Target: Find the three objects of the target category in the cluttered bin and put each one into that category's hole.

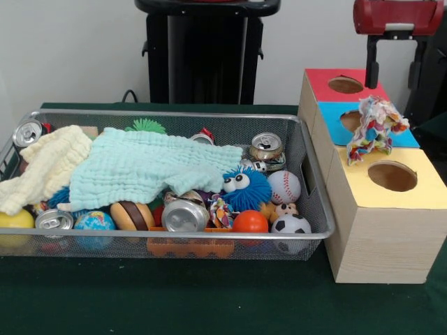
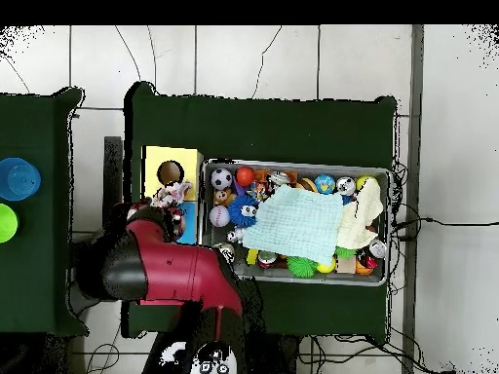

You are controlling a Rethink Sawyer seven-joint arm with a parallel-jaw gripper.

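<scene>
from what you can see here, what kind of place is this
Probably a robotics lab set up for sorting tests: a red robot arm on a pedestal, a green-covered table, a wire bin of toys and cans, and wooden boxes with coloured holes.

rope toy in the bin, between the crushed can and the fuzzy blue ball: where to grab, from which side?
Take the rope by its exposed top knot, coming straight down. The can crowds it on one side, the blue ball and orange ball on the other, and only its upper part shows, so side approaches are likely blocked.
</scene>
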